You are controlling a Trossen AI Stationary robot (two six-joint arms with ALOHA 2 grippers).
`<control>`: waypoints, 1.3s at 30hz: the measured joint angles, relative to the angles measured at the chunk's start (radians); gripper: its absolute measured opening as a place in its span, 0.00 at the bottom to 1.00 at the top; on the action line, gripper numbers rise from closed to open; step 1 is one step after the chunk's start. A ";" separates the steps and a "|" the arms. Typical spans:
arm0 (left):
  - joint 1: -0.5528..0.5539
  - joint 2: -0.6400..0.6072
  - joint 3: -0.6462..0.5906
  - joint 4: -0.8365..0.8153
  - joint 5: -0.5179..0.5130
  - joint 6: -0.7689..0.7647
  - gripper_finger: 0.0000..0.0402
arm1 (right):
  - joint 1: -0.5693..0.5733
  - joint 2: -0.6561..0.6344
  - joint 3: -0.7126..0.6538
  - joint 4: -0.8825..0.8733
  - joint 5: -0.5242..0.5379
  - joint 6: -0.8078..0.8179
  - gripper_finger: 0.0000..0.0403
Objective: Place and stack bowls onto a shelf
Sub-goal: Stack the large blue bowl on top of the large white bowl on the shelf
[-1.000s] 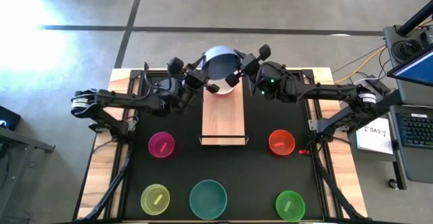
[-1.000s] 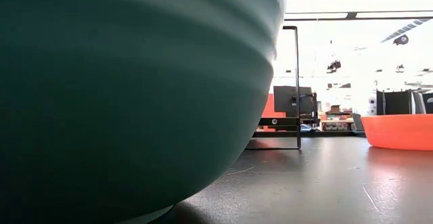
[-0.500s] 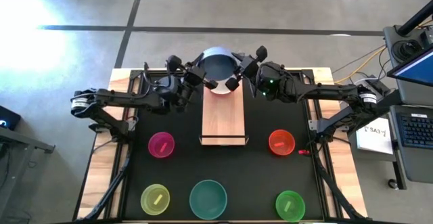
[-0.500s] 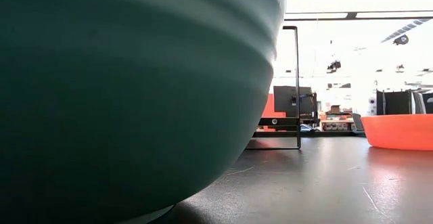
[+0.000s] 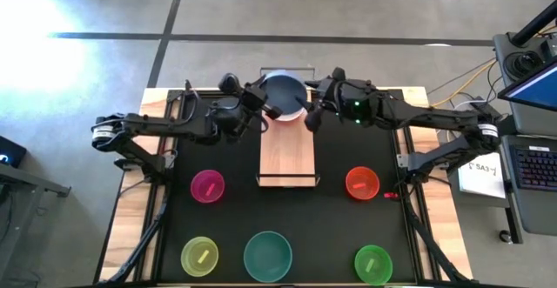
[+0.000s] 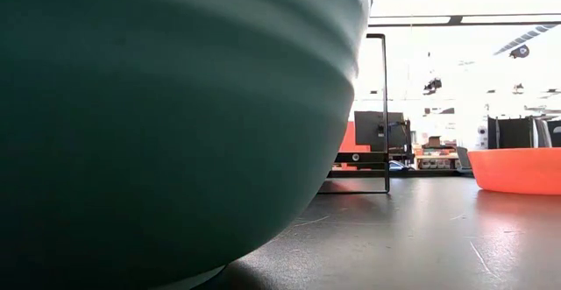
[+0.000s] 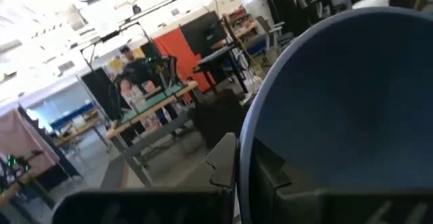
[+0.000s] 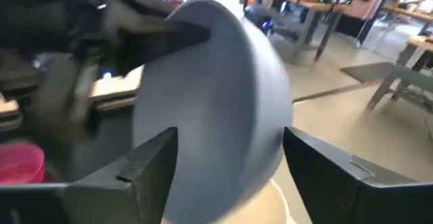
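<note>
Left hand (image 5: 264, 105) pinching grey-blue bowl (image 5: 285, 90) rim, shelf (image 5: 288, 153) front bare

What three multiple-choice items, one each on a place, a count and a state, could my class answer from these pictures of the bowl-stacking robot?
1. Where is the grey-blue bowl?
A. at the shelf's far end, between both hands
B. beside the green bowl
C. on the floor

2. How many bowls sit on the black mat?
A. two
B. five
C. eight

3. What is the right hand doing?
A. clamping the bowl
C. carrying the red bowl
B. standing open beside the bowl

Answers: 1 A, the high view shows it over the shelf end; 2 B, magenta, red, yellow-green, teal and green; 3 B, its fingers are spread, while the left hand grips the rim.
</note>
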 joint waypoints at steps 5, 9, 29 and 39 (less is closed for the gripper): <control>0.030 0.000 0.000 -0.076 0.056 -0.143 0.00 | 0.000 -0.074 0.000 -0.123 0.004 0.026 0.69; 0.066 0.000 0.000 -0.185 0.122 -0.313 0.00 | 0.000 -0.135 0.000 -0.197 -0.047 0.063 0.68; 0.385 0.000 0.011 -0.533 0.651 -0.846 0.00 | -0.001 -0.191 0.000 -0.378 -0.138 0.117 0.62; 0.399 0.144 0.093 -0.586 0.752 -0.847 0.00 | -0.001 -0.177 0.000 -0.381 -0.136 0.107 0.63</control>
